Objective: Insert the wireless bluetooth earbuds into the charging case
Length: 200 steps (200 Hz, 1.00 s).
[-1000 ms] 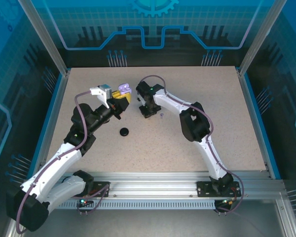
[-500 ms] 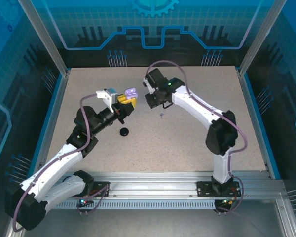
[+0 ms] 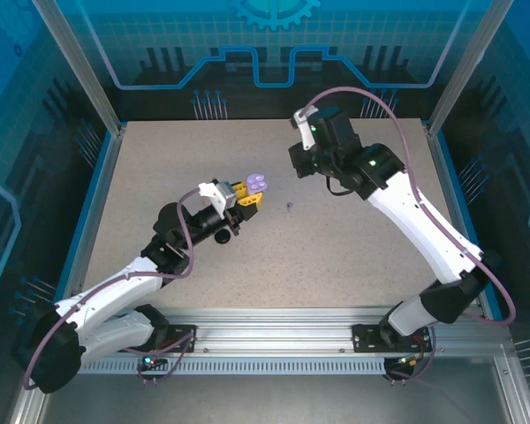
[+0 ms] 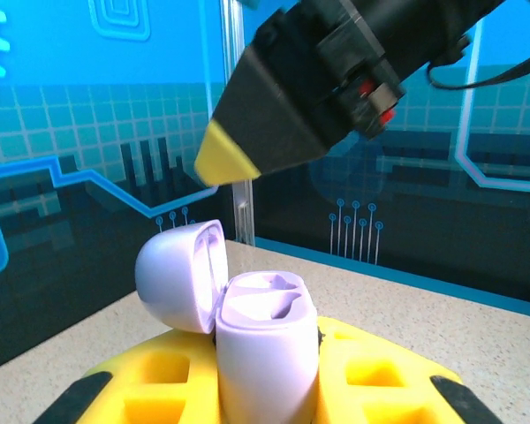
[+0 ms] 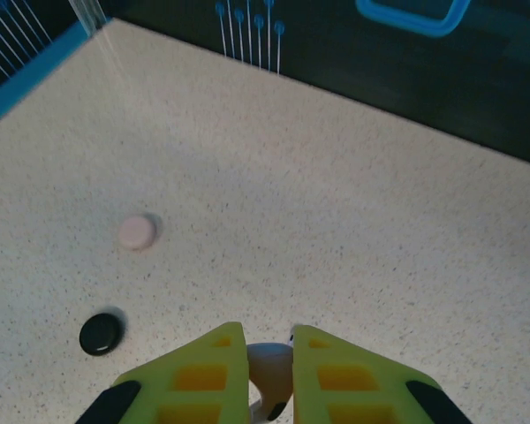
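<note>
My left gripper (image 3: 250, 192) is shut on the lavender charging case (image 3: 257, 182), held upright above the table's middle. In the left wrist view the charging case (image 4: 265, 349) stands between the yellow fingers (image 4: 384, 380), lid (image 4: 178, 274) swung open to the left, both sockets empty. My right gripper (image 3: 299, 164) hovers up and to the right of the case; its yellow fingertip (image 4: 228, 161) hangs above the open case. In the right wrist view the right gripper (image 5: 268, 340) is shut on a pale earbud (image 5: 267, 367). A tiny lavender earbud (image 3: 288, 207) lies on the table between the arms.
A black round case (image 3: 223, 237) lies beside the left arm's wrist. The right wrist view has the black round case (image 5: 101, 334) and a pale pink round case (image 5: 138, 231) on the speckled table (image 5: 353, 194). Blue-edged walls (image 3: 449, 203) ring the table.
The right gripper rose and swung right and back with the pale earbud in it. The left gripper carried the open case right, toward the table's middle. The lavender earbud stayed on the table.
</note>
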Available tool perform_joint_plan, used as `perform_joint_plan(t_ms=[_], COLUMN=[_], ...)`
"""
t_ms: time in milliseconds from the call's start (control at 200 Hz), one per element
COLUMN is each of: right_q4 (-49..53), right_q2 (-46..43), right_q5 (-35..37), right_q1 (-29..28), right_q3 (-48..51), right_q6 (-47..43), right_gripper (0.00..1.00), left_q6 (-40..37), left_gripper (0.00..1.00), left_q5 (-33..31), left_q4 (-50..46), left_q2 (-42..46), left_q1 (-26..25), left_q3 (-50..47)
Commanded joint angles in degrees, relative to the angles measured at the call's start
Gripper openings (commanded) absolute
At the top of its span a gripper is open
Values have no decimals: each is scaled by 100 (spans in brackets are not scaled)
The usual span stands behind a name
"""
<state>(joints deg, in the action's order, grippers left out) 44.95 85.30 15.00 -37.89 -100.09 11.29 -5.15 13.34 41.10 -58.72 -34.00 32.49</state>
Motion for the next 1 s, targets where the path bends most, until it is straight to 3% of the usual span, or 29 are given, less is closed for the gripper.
perform_joint_plan(t_ms=[0,295,995], right_q4=[-546,-1920,-2041], right_q2=[-493,-1480,-1123], right_q5=[24,-573,-990], right_q1=[-169,-584,-1087], right_q3=[302,1311,1455], right_q6=[-210,-492,-706], right_gripper=[15,16,15], left_q6=[-333,-427,-373], left_gripper=[0,0,0], left_q5=[-247,-219,19], left_q4=[701,937,740], left_q2=[-58,-375,-640], left_q1=[-54,-72,-173], left_q3=[-61,178,596])
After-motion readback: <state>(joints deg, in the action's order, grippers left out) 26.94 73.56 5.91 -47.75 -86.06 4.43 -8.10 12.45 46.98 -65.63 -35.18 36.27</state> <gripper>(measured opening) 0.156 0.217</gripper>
